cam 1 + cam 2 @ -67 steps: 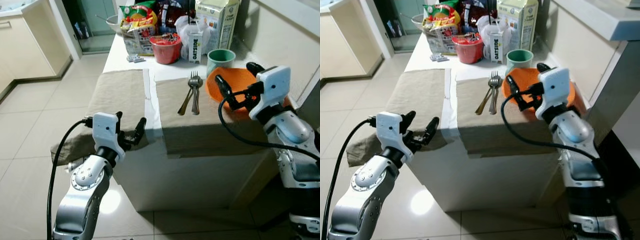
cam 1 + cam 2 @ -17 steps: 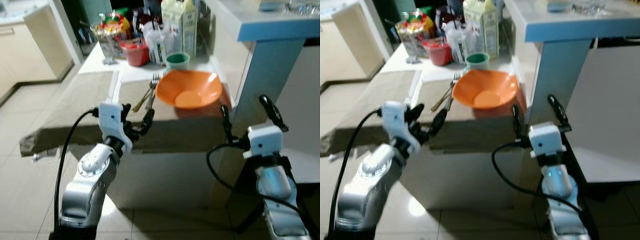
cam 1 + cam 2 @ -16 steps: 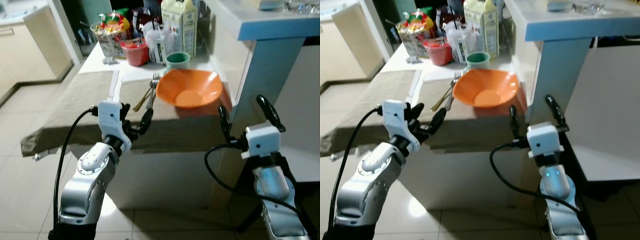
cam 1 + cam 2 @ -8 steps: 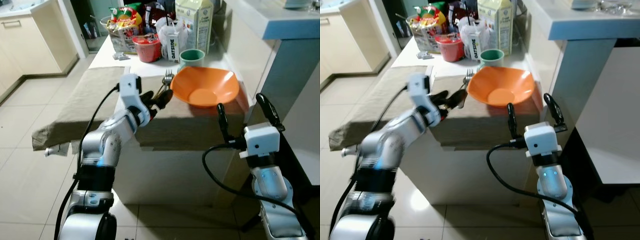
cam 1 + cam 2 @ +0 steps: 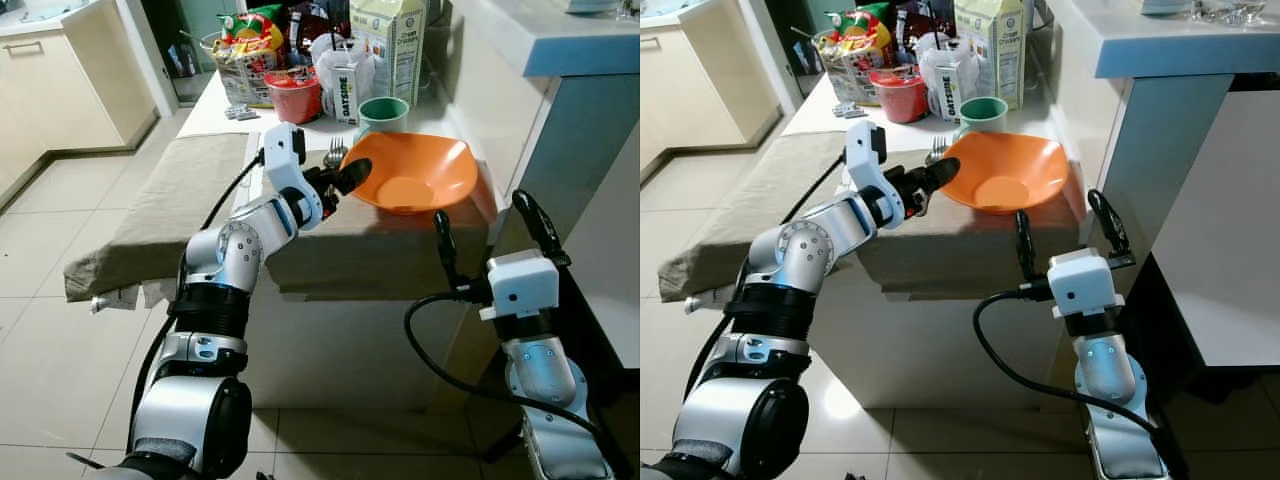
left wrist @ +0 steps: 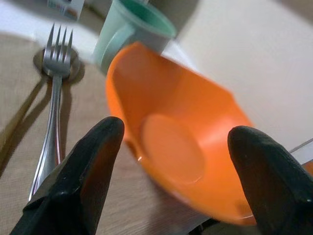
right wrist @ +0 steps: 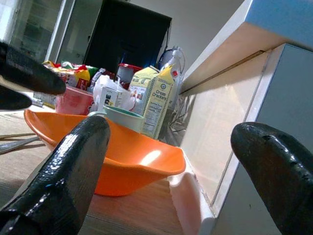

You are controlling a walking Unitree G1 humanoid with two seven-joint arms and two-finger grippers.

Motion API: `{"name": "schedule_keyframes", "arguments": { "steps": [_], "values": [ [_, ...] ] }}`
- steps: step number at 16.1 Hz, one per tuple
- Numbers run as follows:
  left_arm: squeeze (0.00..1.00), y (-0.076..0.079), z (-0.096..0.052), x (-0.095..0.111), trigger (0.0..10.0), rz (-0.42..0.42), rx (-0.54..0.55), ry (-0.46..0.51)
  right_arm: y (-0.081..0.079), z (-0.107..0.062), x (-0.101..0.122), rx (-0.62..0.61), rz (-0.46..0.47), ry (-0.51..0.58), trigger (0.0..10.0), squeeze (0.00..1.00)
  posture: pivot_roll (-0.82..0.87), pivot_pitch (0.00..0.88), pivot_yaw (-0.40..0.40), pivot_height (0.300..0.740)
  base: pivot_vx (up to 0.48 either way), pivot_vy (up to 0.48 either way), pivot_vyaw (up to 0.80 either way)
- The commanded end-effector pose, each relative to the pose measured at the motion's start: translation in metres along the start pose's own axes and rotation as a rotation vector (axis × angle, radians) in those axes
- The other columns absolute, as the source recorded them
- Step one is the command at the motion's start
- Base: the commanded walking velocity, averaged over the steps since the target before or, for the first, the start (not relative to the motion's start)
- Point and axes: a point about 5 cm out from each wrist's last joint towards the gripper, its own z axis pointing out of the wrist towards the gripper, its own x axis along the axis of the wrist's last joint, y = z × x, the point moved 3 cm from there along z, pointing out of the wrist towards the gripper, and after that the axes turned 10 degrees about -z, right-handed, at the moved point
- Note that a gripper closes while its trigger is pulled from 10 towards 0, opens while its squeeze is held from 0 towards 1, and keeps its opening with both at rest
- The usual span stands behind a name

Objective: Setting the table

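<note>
The left arm reaches forward and to the right over the counter (image 5: 330,270), elbow bent, and the left gripper (image 5: 338,184) sits at the left rim of the orange bowl (image 5: 415,175). Its fingers (image 6: 88,166) are spread apart, with the bowl's near-left edge between them in the left wrist view; whether they touch it cannot be told. The right arm stands upright at the near right corner of the counter, below the bowl, and the right gripper (image 5: 492,232) points up with its fingers (image 5: 443,245) wide apart and holding nothing.

The bowl rests on a tan placemat (image 5: 390,250). Just left of it lies a fork (image 6: 51,112), and a green cup (image 5: 384,113) stands just behind. Farther back are a red tub (image 5: 295,97), a milk carton (image 5: 390,45) and snack packets (image 5: 245,50).
</note>
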Motion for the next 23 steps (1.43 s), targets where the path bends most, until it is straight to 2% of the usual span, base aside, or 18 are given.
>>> {"name": "schedule_keyframes", "arguments": {
  "steps": [1,4,6,8,9,10,11,12,17,23],
  "values": [
    [0.0,-0.003,0.001,0.003,10.0,0.003,0.03,0.002,0.001,0.002,0.008,-0.011,0.001,0.026,10.0,0.0,-0.22,0.0,0.141,0.74,0.0,0.0,0.0],
    [0.0,-0.004,0.006,-0.001,10.0,0.007,0.039,-0.012,0.0,0.002,0.008,-0.007,0.001,0.028,10.0,0.0,-0.22,0.0,0.139,0.74,0.0,0.0,0.0],
    [0.0,-0.005,0.01,-0.005,10.0,0.04,0.045,-0.024,0.0,0.002,0.008,-0.007,0.001,0.026,10.0,0.0,-0.22,0.0,0.138,0.74,0.0,0.0,0.0],
    [0.0,-0.005,0.011,-0.006,9.2,0.051,0.042,-0.025,0.001,0.002,0.008,-0.005,0.0,0.024,10.0,0.0,-0.22,0.0,0.137,0.74,0.0,0.0,0.0],
    [0.0,-0.003,0.012,-0.006,4.5,0.056,0.037,-0.024,0.001,0.001,0.008,-0.004,-0.001,0.023,10.0,0.0,-0.22,0.0,0.136,0.74,0.0,0.0,0.0],
    [0.0,-0.001,0.013,-0.006,1.3,0.052,0.025,-0.022,0.001,0.001,0.007,-0.001,-0.002,0.02,10.0,0.0,-0.22,0.0,0.136,0.74,0.0,0.0,0.0],
    [0.0,-0.001,0.013,-0.006,1.3,0.048,0.022,-0.023,0.001,0.001,0.007,0.0,-0.002,0.02,10.0,0.0,-0.22,0.0,0.136,0.74,0.0,0.0,0.0],
    [0.0,0.001,0.014,-0.007,0.0,0.033,0.012,-0.026,0.001,0.001,0.007,0.002,-0.004,0.019,10.0,0.0,-0.23,0.0,0.133,0.74,0.0,0.0,0.0],
    [0.0,0.011,0.015,-0.004,0.0,0.003,-0.03,-0.019,0.001,0.001,0.006,0.005,-0.005,0.013,10.0,0.0,-0.23,0.0,0.131,0.74,0.0,0.0,0.0],
    [0.0,0.011,0.015,-0.002,0.0,-0.005,-0.03,-0.006,0.0,0.001,0.005,0.01,-0.003,0.007,10.0,0.0,-0.22,0.0,0.131,0.74,0.0,0.0,0.0]
  ]
}}
